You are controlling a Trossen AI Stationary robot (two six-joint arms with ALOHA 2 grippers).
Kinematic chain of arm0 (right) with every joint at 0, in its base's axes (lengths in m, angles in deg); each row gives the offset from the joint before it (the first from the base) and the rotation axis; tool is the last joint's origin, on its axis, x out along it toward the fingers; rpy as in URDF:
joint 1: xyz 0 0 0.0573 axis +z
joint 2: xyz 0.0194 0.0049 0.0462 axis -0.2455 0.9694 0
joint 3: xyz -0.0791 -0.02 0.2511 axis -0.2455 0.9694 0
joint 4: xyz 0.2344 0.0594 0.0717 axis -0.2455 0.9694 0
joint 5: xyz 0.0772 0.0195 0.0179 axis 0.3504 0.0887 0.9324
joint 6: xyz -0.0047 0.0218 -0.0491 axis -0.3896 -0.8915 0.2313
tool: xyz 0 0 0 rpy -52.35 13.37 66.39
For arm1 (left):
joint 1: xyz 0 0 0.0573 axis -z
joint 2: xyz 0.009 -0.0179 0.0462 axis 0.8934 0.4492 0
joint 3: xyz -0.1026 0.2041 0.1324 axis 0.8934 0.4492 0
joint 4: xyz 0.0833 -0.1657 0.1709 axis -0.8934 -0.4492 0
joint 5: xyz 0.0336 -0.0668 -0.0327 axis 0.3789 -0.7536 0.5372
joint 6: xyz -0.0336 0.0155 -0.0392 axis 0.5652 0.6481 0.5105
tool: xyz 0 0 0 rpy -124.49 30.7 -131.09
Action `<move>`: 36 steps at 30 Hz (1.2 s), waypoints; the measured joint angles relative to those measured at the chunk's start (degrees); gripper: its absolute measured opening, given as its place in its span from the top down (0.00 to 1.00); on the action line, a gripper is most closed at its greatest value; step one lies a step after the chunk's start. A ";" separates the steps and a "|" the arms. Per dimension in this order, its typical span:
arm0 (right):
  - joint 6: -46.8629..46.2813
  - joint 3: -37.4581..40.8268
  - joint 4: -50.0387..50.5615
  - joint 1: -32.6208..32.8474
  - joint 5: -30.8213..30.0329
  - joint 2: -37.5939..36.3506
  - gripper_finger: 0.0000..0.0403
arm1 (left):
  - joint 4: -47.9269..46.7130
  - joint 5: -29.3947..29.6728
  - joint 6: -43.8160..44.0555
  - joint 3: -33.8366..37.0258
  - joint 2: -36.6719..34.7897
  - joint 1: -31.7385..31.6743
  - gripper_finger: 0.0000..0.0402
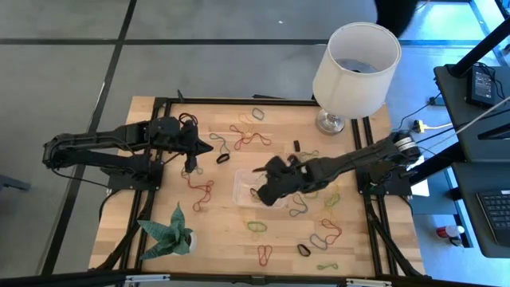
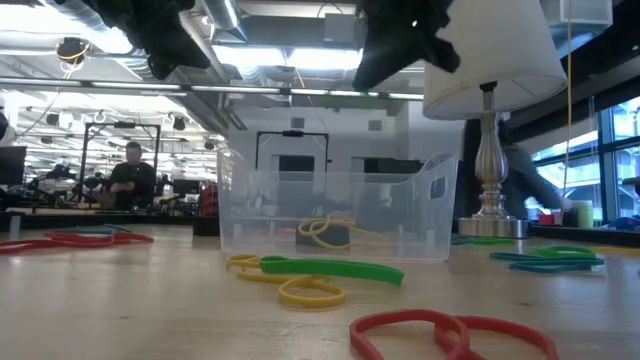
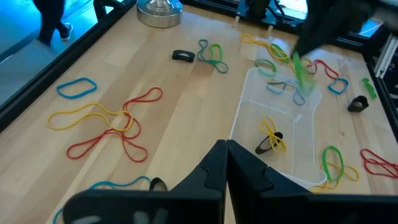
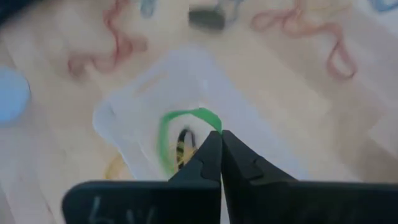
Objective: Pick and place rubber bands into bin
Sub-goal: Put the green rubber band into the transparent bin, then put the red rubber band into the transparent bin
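Rubber bands lie scattered over most of my table, in red, yellow, green, blue and black, with the clear bin sitting near the middle. My right pincer hangs just above the bin, its fingers pressed together on a green band that dangles in a loop over the bin's floor. Inside the bin I see a yellow band lying against a small black one. In the low view, the bin's front wall shows that yellow loop behind it, and a green band and another yellow one lie on the table just in front.

My left pincer waits above the table's left part, well apart from the bin, fingers closed with nothing between them. A tangle of red and yellow bands lies on the wood beyond it.

A white lamp stands at the far right corner, and a green paper plant sits near the front left. In the room behind, a person is visible in the low view.
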 joint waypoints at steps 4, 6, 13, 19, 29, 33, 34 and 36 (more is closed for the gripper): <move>-1.40 -1.04 3.91 0.04 4.90 5.23 1.00 | -0.04 -0.02 0.03 0.00 0.00 0.00 0.99; -2.50 -1.04 6.24 0.05 6.85 7.42 1.00 | -0.11 -0.04 0.03 0.00 0.00 0.00 0.99; -3.13 -1.04 7.86 -0.39 10.35 10.58 0.96 | -0.48 0.01 0.02 0.00 0.00 0.00 0.99; -2.95 -1.04 7.79 -1.93 13.51 10.45 0.81 | -0.46 0.07 0.00 0.00 0.00 0.00 0.99; -1.40 -1.08 8.01 -3.33 14.54 9.07 0.62 | -0.46 0.22 -0.02 0.00 0.01 0.00 0.99; 0.16 -1.08 7.92 -3.71 15.98 9.07 0.61 | -0.46 0.50 -0.04 0.00 0.02 0.00 0.99; 0.27 -1.08 7.89 -3.76 16.06 9.07 0.61 | -0.46 0.52 -0.04 0.00 0.02 0.00 0.99; 0.50 -1.06 7.93 -3.87 16.11 8.71 0.63 | -0.46 0.59 -0.07 0.00 0.00 0.00 0.99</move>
